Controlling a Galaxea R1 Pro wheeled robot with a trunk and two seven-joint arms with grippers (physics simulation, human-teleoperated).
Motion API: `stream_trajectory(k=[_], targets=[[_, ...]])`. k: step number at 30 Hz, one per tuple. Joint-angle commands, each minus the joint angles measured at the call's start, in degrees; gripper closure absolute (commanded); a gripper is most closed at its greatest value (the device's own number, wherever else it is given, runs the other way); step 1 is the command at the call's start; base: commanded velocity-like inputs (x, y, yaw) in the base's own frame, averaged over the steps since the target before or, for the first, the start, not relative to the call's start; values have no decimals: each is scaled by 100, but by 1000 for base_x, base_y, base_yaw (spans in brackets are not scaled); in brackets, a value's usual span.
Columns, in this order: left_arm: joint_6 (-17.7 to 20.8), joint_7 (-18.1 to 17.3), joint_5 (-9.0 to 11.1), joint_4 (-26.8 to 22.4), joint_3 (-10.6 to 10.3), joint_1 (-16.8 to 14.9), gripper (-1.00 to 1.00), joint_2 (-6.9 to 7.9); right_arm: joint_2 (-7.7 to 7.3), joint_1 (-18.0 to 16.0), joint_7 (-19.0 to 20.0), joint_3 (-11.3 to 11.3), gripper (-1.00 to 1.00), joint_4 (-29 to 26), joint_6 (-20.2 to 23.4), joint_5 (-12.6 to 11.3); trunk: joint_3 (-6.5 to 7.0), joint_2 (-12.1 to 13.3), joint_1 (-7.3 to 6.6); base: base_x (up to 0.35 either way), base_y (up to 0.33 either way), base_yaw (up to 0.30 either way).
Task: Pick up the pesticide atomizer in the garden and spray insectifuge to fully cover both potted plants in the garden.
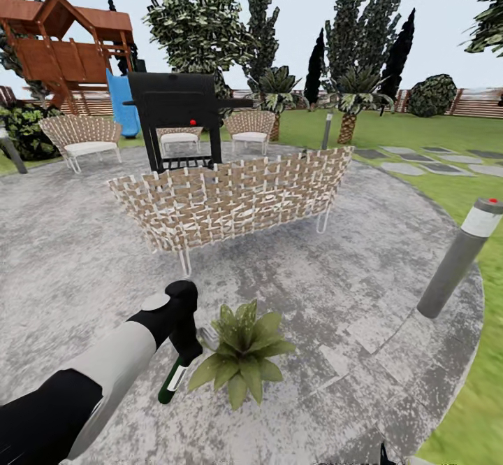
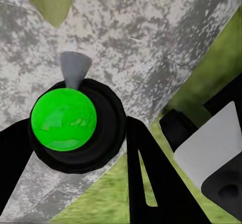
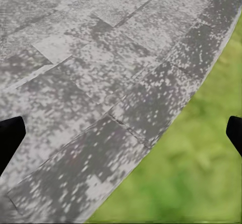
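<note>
The patio (image 1: 349, 290) is seen as mottled grey stone, rough and matt, with jointed slabs. The sofa (image 1: 230, 199) at twelve o'clock is woven of tan and white wicker on thin pale legs. The grill (image 1: 175, 101) is finished in matt black. The play structure (image 1: 63, 45) at ten o'clock is shown in reddish-brown wood. The pesticide atomizer (image 2: 64, 119) is capped by a glossy bright green dome set in smooth black. The bollard (image 1: 457, 259) is rendered smooth, matt grey.
</note>
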Motion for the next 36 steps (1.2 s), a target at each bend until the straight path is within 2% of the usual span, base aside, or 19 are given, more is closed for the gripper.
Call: stream_trajectory(k=[1, 7, 13, 19, 27, 28, 31, 32, 36], targets=[[58, -57, -51, -5, -8, -4, 100, 4, -1, -2, -9, 15, -100, 2, -17, -18, -5, -2, -4, -308, 20, 279], [50, -51, -51, 0, 18, -3, 100, 36, -1, -1, -9, 15, -100, 2, -17, -16, -5, -2, -4, -282, 79, 278], [48, -9, -51, 24, -23, 60, 100, 33, -1, -2, -9, 15, -100, 2, -17, -21, -5, -2, -4, -41, 14, 205], [49, 627, 22, 105, 46, 155, 100, 16, -1, -1, -9, 20, -100, 2, -17, -13, -5, -2, -4, -1, 0, 15], [49, 879, 50, 83, 79, 669, 100, 2, -9, -1, -9, 24, -100, 11, -17, -13, -5, -2, -4, 3, 0, 0], [49, 893, 56, 70, 126, 686, 100, 2, -9, 0, -9, 24, -100, 11, -17, -13, -5, -2, -4, 89, 0, 0], [49, 946, 71, 43, 581, 718, 100, 0, -10, -2, -9, 24, -100, 11, -17, -13, -5, -2, -4, 257, 0, 0], [49, 1019, 72, 42, 676, 720, 100, 8, -10, -2, -9, 24, -100, 11, -17, -13, -5, -2, -4, 321, 0, 0], [47, 1303, 89, 98, 776, 748, 100, 11, -10, -1, -9, 24, -100, 11, -17, -13, -5, -2, -4, 334, 0, 48]])
